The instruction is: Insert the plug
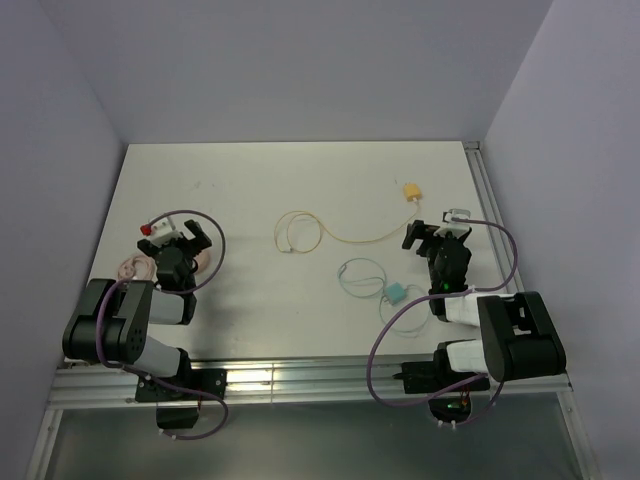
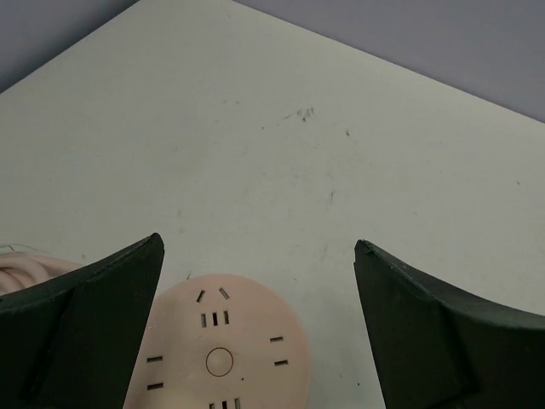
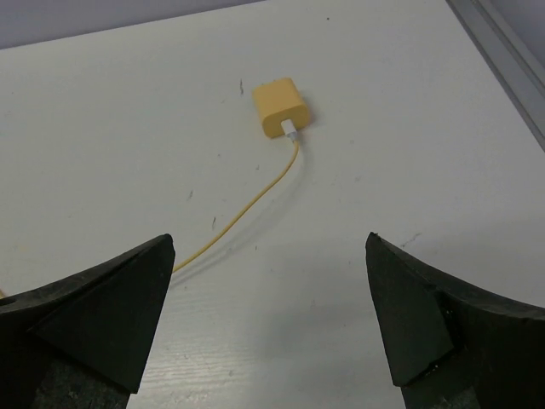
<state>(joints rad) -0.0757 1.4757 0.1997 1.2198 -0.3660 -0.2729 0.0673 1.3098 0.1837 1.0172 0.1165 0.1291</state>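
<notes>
At the near edge of the desk (image 1: 300,330) the two arms stand side by side. Both claws hang low over the desk and hold nothing.

Nearest to the left arm is a round pink socket (image 1: 130,266). It lies flat on the desk, partly hidden under the arm in the top view. In the left wrist view the socket (image 2: 217,345) shows its slots facing up, and it sits at about 7 o'clock from the middle between the fingers. The left claw (image 1: 185,238) is wide open; its two dark fingers (image 2: 94,315) stand well apart, and bare desk is between their tips.

On the right side, a teal plug (image 1: 396,293) lies on the desk at about 7 o'clock from the right claw (image 1: 438,232), near the arm. Its pale cable (image 1: 358,272) makes a loop at 10 o'clock from the plug.

The right claw (image 3: 268,243) is also wide open, with only desk and cable between its fingers (image 3: 102,307). A yellow cable (image 3: 247,209) runs from its left finger toward 1 o'clock and ends in a yellow plug (image 3: 281,108), which lies flat, well apart from the claw. In the top view this yellow plug (image 1: 411,191) is at 11 o'clock from the right claw, and its cable (image 1: 350,238) goes toward 9 o'clock and ends in a loop near the middle of the desk. Both plugs are well apart from the socket.
</notes>
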